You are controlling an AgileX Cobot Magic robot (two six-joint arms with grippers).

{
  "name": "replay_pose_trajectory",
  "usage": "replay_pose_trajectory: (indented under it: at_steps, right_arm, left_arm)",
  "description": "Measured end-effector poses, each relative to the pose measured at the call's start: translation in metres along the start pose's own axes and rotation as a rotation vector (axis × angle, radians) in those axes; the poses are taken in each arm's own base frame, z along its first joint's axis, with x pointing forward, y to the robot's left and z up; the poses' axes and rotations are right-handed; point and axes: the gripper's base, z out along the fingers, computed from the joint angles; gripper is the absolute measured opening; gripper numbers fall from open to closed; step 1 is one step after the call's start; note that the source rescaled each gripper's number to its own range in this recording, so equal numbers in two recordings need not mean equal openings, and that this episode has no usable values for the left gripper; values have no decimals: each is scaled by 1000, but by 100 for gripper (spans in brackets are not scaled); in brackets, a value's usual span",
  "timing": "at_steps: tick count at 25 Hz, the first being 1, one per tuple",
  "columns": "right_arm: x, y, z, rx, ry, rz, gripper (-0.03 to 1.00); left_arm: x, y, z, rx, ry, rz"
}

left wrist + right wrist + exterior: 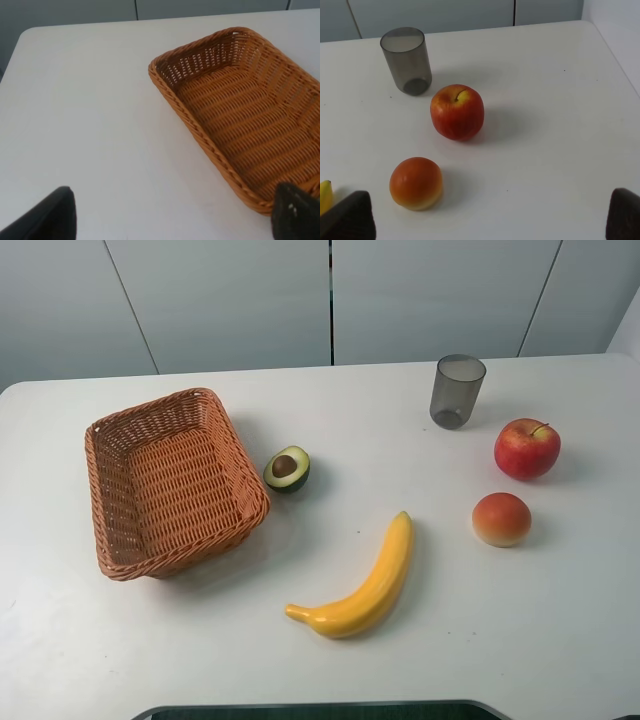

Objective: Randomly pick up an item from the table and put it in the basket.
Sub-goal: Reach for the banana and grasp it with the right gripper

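A long curved yellow banana (pixel 362 586) lies on the white table (pixel 330 660) near the front middle; only its tip (pixel 324 195) shows in the right wrist view. The empty orange-brown wicker basket (pixel 168 480) stands at the left and also shows in the left wrist view (pixel 250 125). Neither gripper shows in the exterior high view. My left gripper (pixel 172 215) is open, with its fingertips (pixel 55 215) wide apart over bare table just short of the basket. My right gripper (pixel 490 217) is open and empty, back from the fruit.
A halved avocado (pixel 287 469) lies just right of the basket. A grey translucent cup (pixel 457 391) stands at the back right. A red apple (pixel 527 448) and an orange-red round fruit (pixel 501 519) sit at the right. The table's right edge (pixel 620 60) is near.
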Motion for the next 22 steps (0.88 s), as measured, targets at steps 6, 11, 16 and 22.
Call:
replay_pose_trajectory:
  at_steps: [6, 11, 16, 22]
  right_arm:
    - [0, 0, 0, 0, 0, 0, 100]
    - [0, 0, 0, 0, 0, 0, 100]
    - [0, 0, 0, 0, 0, 0, 100]
    - [0, 0, 0, 0, 0, 0, 100]
  left_arm:
    - [0, 0, 0, 0, 0, 0]
    - [0, 0, 0, 0, 0, 0]
    - [0, 0, 0, 0, 0, 0]
    - [0, 0, 0, 0, 0, 0]
